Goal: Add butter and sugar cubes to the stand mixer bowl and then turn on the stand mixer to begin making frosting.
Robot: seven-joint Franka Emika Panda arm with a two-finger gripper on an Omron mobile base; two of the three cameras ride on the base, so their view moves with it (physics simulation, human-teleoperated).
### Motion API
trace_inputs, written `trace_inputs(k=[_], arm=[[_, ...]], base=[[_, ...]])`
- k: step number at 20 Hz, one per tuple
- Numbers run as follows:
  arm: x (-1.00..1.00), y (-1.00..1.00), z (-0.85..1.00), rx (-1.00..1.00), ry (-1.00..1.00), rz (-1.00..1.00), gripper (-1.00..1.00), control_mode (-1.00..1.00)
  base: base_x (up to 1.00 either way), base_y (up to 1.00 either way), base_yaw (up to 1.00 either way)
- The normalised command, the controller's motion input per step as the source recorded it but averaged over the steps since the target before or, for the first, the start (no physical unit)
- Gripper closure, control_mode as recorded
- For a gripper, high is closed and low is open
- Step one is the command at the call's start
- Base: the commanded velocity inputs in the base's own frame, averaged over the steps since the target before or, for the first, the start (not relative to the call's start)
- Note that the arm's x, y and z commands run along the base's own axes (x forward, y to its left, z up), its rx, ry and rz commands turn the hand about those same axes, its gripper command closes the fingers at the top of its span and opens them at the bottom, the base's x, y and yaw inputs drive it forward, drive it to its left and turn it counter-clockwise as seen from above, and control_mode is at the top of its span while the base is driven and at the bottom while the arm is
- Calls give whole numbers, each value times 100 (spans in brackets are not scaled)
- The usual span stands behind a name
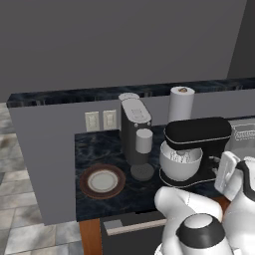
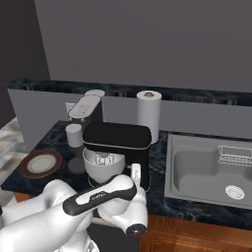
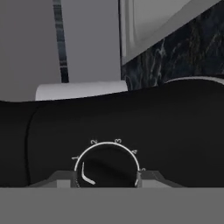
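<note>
The stand mixer (image 1: 198, 144) sits mid-counter (image 1: 94, 149) near the front edge, its bowl (image 1: 180, 163) under the head with something tan (image 2: 102, 164) inside. In the hand view the gripper (image 3: 107, 180) straddles the mixer's speed dial (image 3: 107, 165), fingertips either side, looks clamped on it. Coffee machine (image 1: 135, 130) just left, plate (image 1: 102, 181) toward the left edge.

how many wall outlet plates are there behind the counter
2. Both sit side by side on the grey wall left of the coffee machine, above the plate: the left outlet plate and the right outlet plate. More could be hidden behind the appliances.
</note>
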Motion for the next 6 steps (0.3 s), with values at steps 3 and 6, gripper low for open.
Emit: trace_inputs(k=[3,6], arm=[[0,0,0,9,4,-4,100,-100],[0,0,0,8,4,-4,100,-100]], base=[[0,0,0],[0,0,0]])
